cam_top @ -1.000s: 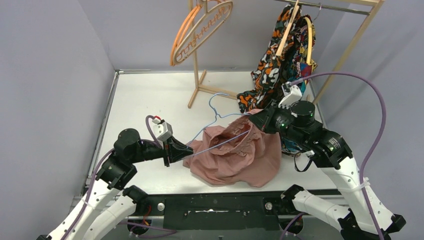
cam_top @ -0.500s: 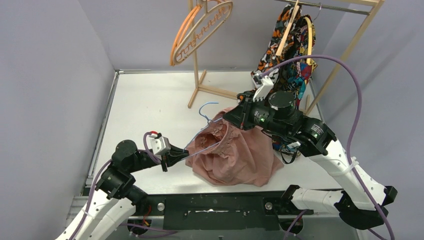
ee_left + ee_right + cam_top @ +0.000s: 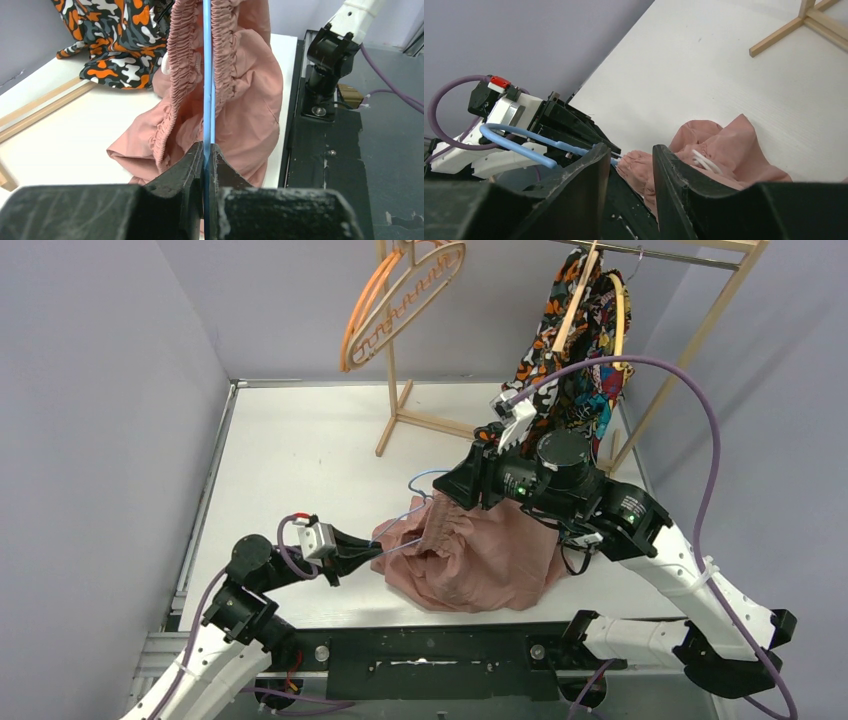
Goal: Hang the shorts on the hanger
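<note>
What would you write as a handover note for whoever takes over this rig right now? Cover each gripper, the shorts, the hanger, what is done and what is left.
Left gripper: shut on the hanger, at one end of its blue wire.
Right gripper: jaws apart, at the gathered waistband; no fabric seen clamped.
Shorts: bunched on the table, waistband raised, wire running through it.
Done: hanger threaded into the waistband.
Left: probably settle the shorts evenly on the hanger, then let go.

light: bright, diffuse | shadows: faint | left end effector [image 3: 207, 150]: blurred (close-up)
</note>
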Available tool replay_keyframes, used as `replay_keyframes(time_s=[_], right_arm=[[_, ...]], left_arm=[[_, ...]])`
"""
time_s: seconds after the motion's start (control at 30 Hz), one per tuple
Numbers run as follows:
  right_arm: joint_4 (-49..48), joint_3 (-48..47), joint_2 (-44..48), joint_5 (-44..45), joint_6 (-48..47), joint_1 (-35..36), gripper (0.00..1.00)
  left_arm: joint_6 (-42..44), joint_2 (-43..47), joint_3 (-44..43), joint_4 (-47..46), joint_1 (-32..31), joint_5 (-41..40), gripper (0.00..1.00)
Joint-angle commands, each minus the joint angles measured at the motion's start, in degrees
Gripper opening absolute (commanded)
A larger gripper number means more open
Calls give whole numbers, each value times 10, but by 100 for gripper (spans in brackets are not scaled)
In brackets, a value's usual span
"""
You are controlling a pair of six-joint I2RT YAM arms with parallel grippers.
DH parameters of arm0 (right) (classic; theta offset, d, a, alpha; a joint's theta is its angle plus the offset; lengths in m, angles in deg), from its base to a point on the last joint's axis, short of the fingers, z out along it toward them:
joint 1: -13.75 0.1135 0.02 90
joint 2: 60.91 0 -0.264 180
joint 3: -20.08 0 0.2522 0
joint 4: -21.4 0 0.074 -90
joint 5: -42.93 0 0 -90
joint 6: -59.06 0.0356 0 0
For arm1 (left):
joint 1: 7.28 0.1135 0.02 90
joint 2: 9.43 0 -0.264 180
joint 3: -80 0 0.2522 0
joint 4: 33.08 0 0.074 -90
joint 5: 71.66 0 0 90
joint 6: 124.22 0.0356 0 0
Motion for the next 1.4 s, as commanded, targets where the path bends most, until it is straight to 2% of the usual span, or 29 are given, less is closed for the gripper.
replay_keyframes(time_s=[0.0, 0.23, 0.4, 0.5, 0.63, 0.77, 1.0, 1.13, 1.23, 1.37], right_arm=[[-25, -23, 15, 0, -63, 3, 40], [-3, -49, 43, -58, -215, 3, 59], [90, -102, 22, -46, -325, 3, 66], [122, -130, 9, -102, -358, 3, 72], [135, -144, -5, -191, -384, 3, 75], [141, -143, -25, -220, -396, 3, 74], [146, -131, -49, -247, -431, 3, 68], [122, -115, -57, -276, -414, 4, 58], [109, -97, -50, -280, -410, 4, 45], [107, -89, -40, -274, -418, 4, 12]], left_arm=[[-46, 11, 2, -145, -2, 28, 0], [-56, 39, 18, -166, -2, 26, 0], [-66, 48, 20, -182, -2, 36, 0], [-62, 48, 12, -172, -2, 39, 0], [-50, 47, 9, -156, -2, 48, 0], [-47, 47, 13, -155, -2, 54, 0], [-59, 51, 22, -178, -2, 54, 0], [-62, 47, 18, -186, -2, 57, 0], [-60, 46, 17, -182, -2, 54, 0], [-74, 42, 14, -171, -2, -7, 0]])
